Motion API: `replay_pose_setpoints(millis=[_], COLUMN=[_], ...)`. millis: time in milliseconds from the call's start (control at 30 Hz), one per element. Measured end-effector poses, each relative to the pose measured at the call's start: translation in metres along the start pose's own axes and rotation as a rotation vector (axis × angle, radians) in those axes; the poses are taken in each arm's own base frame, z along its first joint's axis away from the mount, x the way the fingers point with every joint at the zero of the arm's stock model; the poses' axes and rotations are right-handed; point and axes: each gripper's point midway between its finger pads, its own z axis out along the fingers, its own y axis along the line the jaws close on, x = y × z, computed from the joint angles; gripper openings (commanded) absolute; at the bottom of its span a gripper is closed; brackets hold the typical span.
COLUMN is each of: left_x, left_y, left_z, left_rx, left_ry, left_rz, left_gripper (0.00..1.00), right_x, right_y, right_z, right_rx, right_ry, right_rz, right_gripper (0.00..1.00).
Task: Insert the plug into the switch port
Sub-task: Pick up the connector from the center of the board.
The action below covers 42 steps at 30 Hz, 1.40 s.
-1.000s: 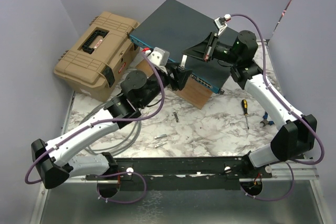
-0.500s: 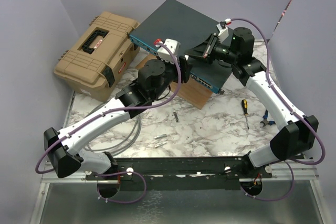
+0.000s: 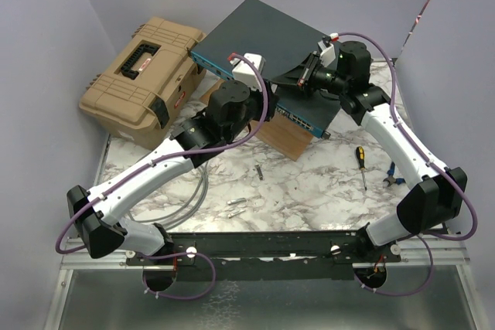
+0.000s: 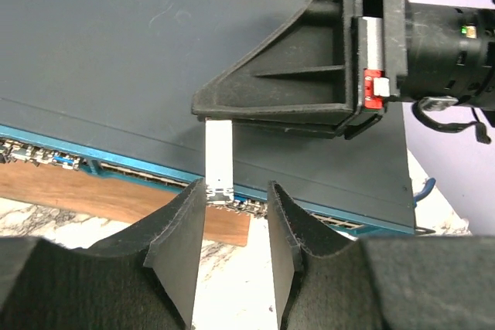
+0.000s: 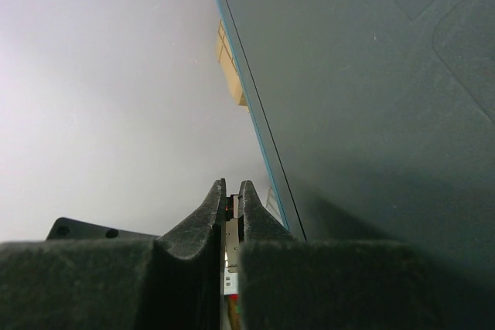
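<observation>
At left we see the toolbox point(image 3: 143, 67); just beside it the switch point(image 3: 259, 36) rests on a wood block point(image 3: 286, 138) on the tabletop point(image 3: 309, 183). Our left claw point(image 4: 234, 187) stands open astride the white plug point(image 4: 219, 152), whose lower end lies at the switch's blue port face. Our right claw point(image 5: 232, 188) is closed on the plug's upper end.

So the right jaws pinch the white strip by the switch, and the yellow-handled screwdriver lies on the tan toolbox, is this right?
Not quite. The screwdriver is not on the tan toolbox; it lies on the marble table beside the right arm, as the top external view shows. The right jaws do pinch the white strip by the switch.
</observation>
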Motion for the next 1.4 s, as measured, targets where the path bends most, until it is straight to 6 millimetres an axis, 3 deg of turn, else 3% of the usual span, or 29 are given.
replay_pose_setpoints(millis=[233,700,1067,1400], left_x=[0.006,0.014,0.014,0.016], left_y=[0.016,0.015,0.013,0.015], left_z=[0.002,0.006,0.012,0.015], left_rx=[-0.025,-0.01,-0.005,-0.008], left_ry=[0.047,0.075,0.059,0.041], left_rz=[-0.034,-0.047,-0.039,-0.005], left_gripper=[0.34,0.37,0.26,0.0], right_x=[0.0,0.0,0.0,0.0], right_y=[0.0,-0.001,-0.001,-0.003], right_z=[0.0,0.001,0.001,0.002], right_rx=[0.001,0.004,0.004,0.008], right_ry=[-0.001,0.001,0.001,0.003], right_rz=[0.009,0.026,0.026,0.029], right_gripper=[0.0,0.0,0.0,0.0])
